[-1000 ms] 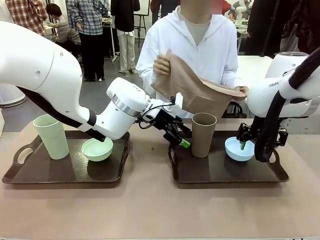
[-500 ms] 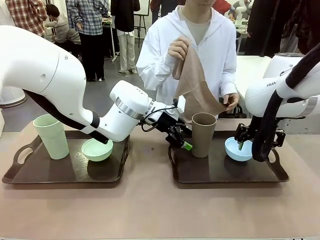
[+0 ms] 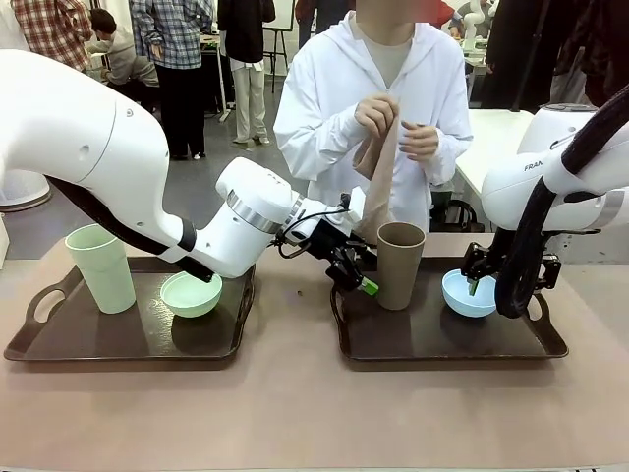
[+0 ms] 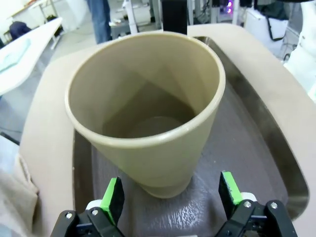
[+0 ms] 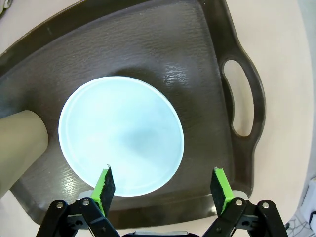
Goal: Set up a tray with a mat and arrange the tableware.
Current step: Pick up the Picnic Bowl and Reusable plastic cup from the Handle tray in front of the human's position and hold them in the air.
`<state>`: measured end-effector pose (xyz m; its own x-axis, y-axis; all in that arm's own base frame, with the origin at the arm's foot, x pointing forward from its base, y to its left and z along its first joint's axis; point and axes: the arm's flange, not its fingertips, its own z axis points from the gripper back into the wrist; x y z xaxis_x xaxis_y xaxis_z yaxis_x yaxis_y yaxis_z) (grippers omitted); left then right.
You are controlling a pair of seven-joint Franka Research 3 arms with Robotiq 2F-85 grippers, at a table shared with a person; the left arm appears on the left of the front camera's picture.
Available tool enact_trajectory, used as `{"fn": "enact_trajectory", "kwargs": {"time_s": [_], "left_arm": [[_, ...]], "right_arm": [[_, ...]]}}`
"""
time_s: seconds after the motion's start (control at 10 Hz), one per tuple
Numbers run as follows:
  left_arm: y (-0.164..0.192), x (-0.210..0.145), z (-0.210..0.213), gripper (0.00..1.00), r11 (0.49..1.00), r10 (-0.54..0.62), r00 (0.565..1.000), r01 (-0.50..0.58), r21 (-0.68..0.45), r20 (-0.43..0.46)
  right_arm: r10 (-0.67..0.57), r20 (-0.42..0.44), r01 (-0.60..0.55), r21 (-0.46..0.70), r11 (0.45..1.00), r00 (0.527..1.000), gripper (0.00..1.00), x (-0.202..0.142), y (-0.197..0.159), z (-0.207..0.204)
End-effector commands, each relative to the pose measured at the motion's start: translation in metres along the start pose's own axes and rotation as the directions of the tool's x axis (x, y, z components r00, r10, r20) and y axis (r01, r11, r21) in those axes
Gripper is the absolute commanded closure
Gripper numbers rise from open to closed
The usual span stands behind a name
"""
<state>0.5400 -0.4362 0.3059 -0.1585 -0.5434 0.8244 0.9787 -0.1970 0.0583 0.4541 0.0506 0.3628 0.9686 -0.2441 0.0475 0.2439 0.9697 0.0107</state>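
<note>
Two trays: the right tray [image 3: 442, 346] carries the brown cup [image 3: 400, 264], which stands upright near its left rim. The left tray [image 3: 59, 344] lies on the bench [image 3: 295, 413], well to the left of that cup.
Bowl on the right: the light blue bowl [image 5: 121, 136] sits on the same tray, to the right of the brown cup and apart from it.
Green pair: the pale green cup [image 3: 100, 267] and the pale green bowl [image 3: 191, 294] stand on the left tray, far to the left of the brown cup.
Mat: the tan mat [image 3: 378, 187] hangs limp from the person's hands [image 3: 376, 113], behind and above the brown cup. Neither tray is lined yet.
Left claw [image 4: 170, 195]: its jaws are apart, with the green pads still short of the brown cup, on its left side, above the tray floor. It is not squeezing.
Right claw [image 5: 161, 185]: its jaws are apart, to the right of the brown cup at the bowl's rim. One pad is over the bowl and the other is outside it; whether it touches cannot be told.
Cup handling: the cup is probably light, stiff and not fragile. It is tall on a narrow foot, so a sideways nudge could tip it. The wall widens upward, so a hold across the lower wall should let it wedge down into the pads.
Bowl handling: the bowl looks light and rigid, with matte plastic that should give fair friction. It is best pinched through the rim wall, with one pad inside and one outside.
Mat handling: the mat is soft and floppy and will sag, so it suits a two-corner hold.
</note>
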Motion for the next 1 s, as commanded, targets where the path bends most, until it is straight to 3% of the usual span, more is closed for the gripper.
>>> {"fn": "enact_trajectory", "kwargs": {"time_s": [0.0, 0.2, 0.9], "left_arm": [[0.005, 0.003, -0.005, 0.00, 0.999, -0.048, 0.997, 0.048, 0.005, 0.063], [0.011, 0.005, -0.015, 0.00, 0.999, -0.048, 0.992, 0.048, 0.005, 0.119], [0.012, 0.002, -0.050, 0.00, 0.995, -0.081, 0.979, 0.090, -0.041, 0.187]], "right_arm": [[-0.016, -0.005, 0.016, 0.014, 1.000, 1.000, 0.00, 0.005, 0.002, -0.003], [-0.017, -0.014, 0.017, 0.030, 0.999, 1.000, 0.00, 0.007, 0.000, -0.007], [0.005, -0.018, -0.004, 0.079, 0.997, 1.000, 0.00, 0.011, 0.006, -0.015]]}}
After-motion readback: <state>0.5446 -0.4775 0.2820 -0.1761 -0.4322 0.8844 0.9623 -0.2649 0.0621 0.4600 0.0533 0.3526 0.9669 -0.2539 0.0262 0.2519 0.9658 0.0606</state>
